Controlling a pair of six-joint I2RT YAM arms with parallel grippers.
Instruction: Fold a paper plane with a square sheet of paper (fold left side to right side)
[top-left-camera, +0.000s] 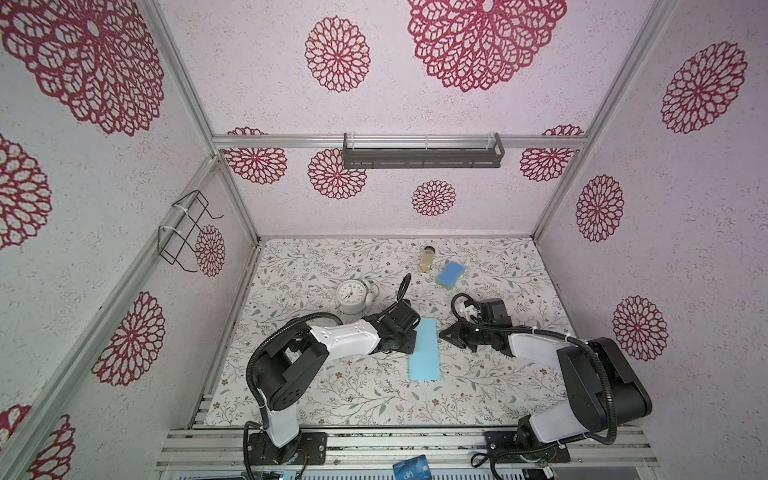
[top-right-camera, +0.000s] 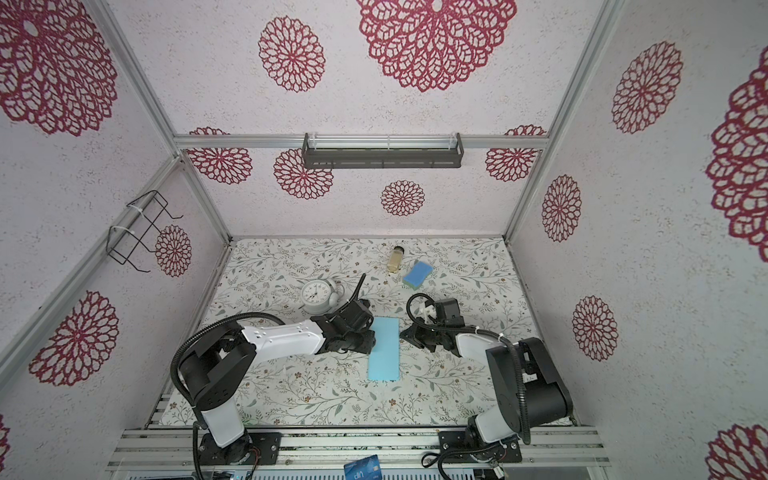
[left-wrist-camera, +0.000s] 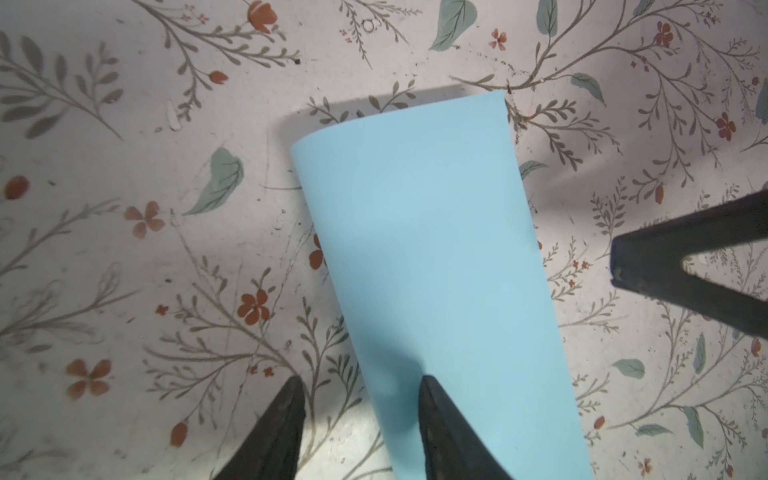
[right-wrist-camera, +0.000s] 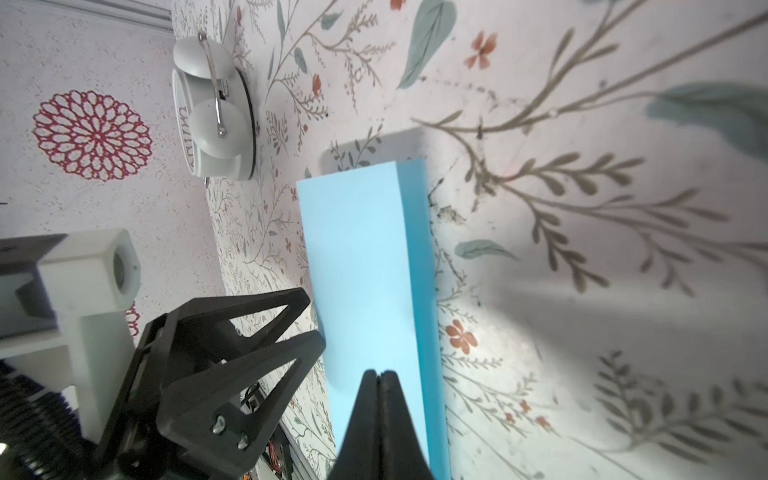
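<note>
- The square sheet of paper (top-left-camera: 424, 351) lies folded in half, a long light blue strip flat on the floral mat (top-left-camera: 332, 399), just right of the white clock (top-left-camera: 351, 296) and nearer the arms' bases.
- The left gripper (left-wrist-camera: 360, 380) sits at the sheet's clock-side long edge with its jaws spread, one finger over the paper and one over the mat.
- The right gripper (right-wrist-camera: 379, 374) has its jaws pressed together on nothing and points at the sheet's long edge away from the clock, near but apart.

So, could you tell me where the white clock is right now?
In both top views the white clock sits left of centre, just beyond the left arm, up and left of the blue paper.
</note>
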